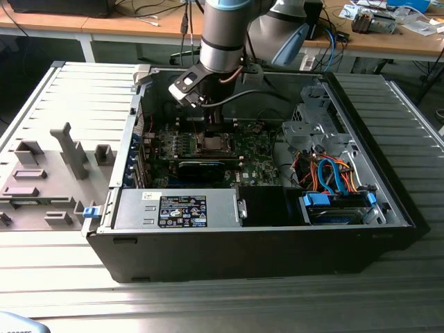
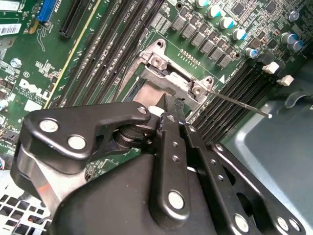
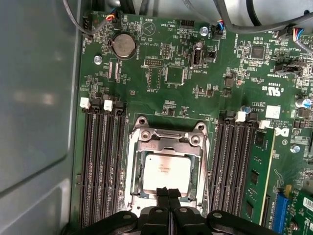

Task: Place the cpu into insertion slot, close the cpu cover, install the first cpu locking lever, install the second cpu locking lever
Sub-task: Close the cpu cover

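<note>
- Gripper (image 3: 167,192) fingertips pressed together, holding nothing, above the cpu's (image 3: 166,169) near edge.
- Cpu lies flat, metal top upward, in the insertion slot (image 3: 196,171).
- Cpu cover (image 3: 168,146) lies flat around it.

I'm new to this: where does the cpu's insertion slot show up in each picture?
Exterior view: insertion slot mid-board, under the arm.
First wrist view: its silver rim just beyond the gripper.
Second wrist view: its rim juts past the gripper's black links.
Shared landmark: black memory slots flanking it.
</note>
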You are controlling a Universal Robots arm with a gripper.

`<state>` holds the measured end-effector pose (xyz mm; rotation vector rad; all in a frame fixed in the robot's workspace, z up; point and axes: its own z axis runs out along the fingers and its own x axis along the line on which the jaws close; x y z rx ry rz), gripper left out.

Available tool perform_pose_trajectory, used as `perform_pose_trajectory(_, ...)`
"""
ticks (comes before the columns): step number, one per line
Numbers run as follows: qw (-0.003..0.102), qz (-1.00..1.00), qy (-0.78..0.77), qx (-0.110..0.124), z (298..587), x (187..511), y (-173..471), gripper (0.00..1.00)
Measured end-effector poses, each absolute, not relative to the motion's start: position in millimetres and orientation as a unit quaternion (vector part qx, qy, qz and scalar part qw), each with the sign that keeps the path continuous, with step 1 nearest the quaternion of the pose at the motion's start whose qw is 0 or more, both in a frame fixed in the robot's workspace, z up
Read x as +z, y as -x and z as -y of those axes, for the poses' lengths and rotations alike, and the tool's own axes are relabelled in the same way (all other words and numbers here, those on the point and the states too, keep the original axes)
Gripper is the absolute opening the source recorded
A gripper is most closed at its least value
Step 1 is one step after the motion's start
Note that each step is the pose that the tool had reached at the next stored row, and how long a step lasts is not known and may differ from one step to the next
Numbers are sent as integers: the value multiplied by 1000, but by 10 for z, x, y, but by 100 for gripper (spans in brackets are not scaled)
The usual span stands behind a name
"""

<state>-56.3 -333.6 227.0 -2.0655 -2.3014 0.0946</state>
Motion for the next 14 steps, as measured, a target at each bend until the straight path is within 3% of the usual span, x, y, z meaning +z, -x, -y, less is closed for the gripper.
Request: perform_pose_trajectory(14, 24, 744, 667, 31, 3336, 2230, 624, 11)
